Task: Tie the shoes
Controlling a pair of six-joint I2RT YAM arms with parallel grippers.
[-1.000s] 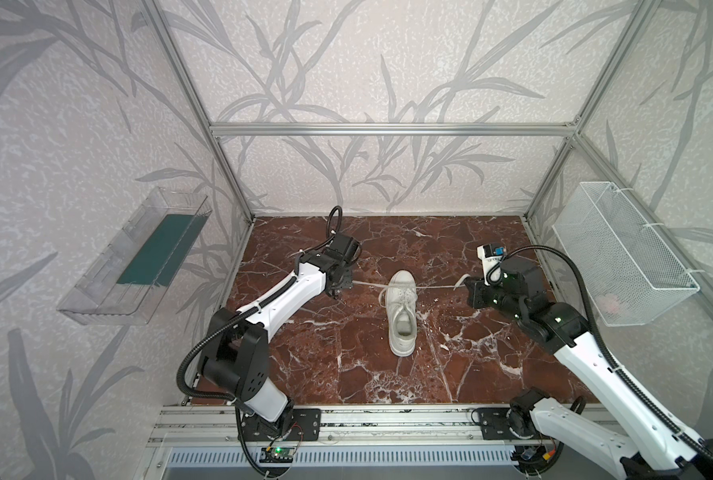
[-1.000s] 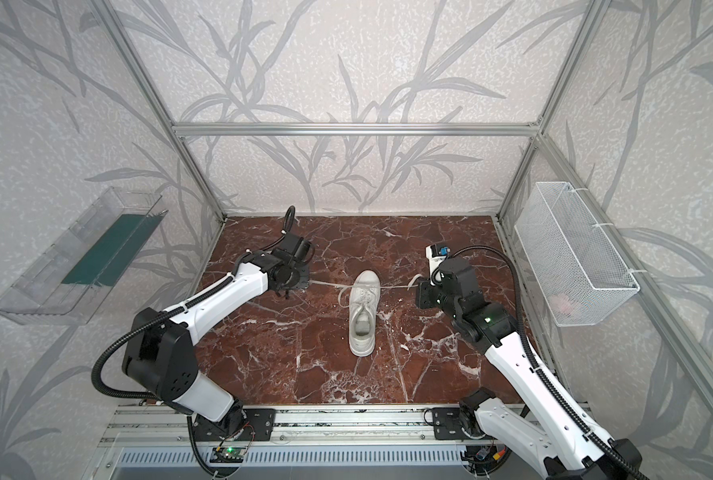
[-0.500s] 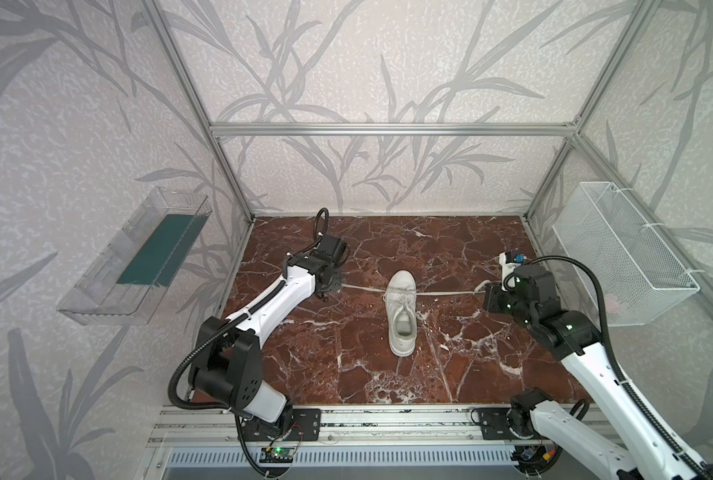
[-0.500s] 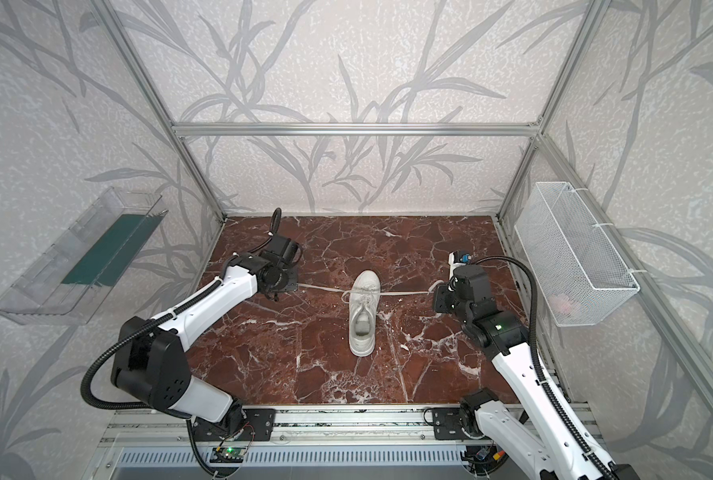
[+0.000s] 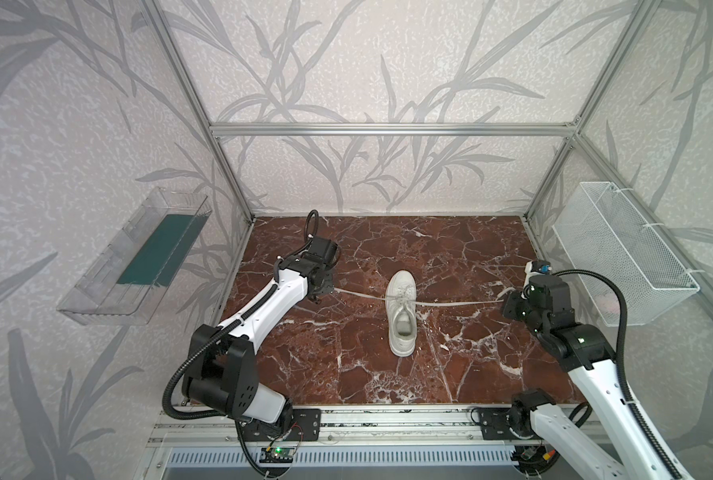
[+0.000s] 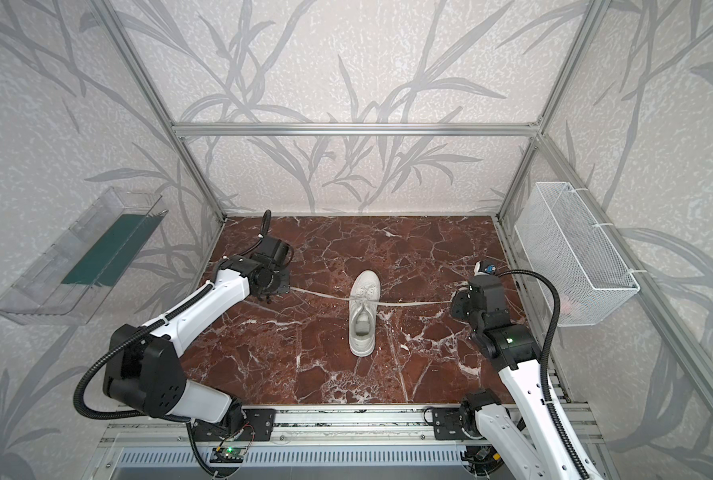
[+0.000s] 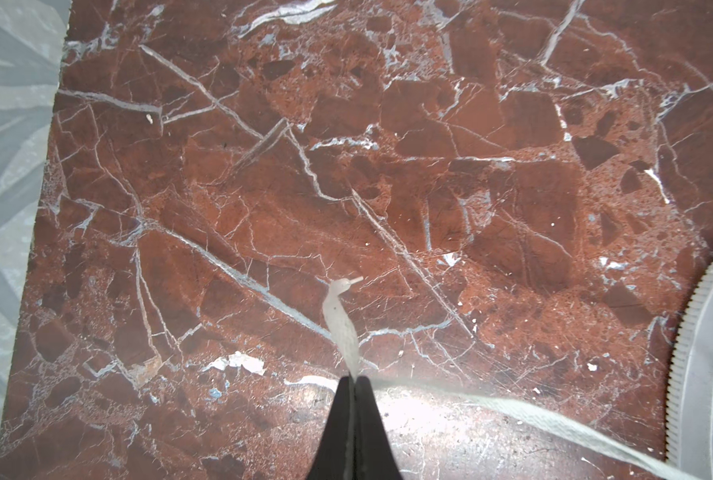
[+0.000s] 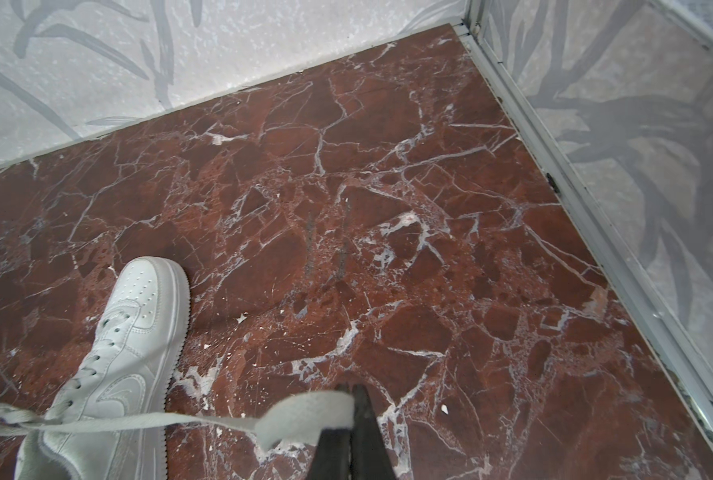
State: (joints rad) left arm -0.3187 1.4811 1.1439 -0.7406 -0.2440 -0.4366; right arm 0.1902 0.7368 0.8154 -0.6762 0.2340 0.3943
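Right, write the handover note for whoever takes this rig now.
Left hand: shut on the left lace near its tip, out to the left of the sneaker.
Right hand: shut on the right lace, out to the right.
Sneaker: upright mid-table on the marble top, toe toward the back wall.
Done: laces cross atop the sneaker and run nearly straight to each side; it looks like a first knot still being drawn tight.
To do: loops and bow; none visible.
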